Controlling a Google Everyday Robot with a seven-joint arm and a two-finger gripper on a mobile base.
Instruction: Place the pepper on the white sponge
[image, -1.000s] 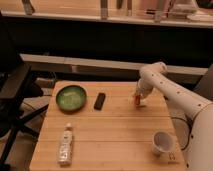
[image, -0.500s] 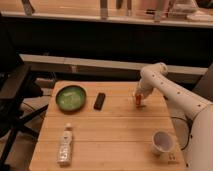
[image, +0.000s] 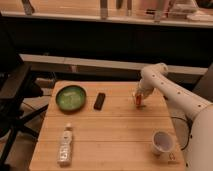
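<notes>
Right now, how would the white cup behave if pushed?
The white cup looks empty and small, so it is probably light and easily slid or tipped. It stands near a corner of the table, so a shove might send it off. The tool is by the pepper, farther back.

Matt wood-plank table (image: 115, 137), glossy green bowl (image: 70, 97); gripper (image: 138, 99) on smooth white arm (image: 172, 95), table's far right
</notes>
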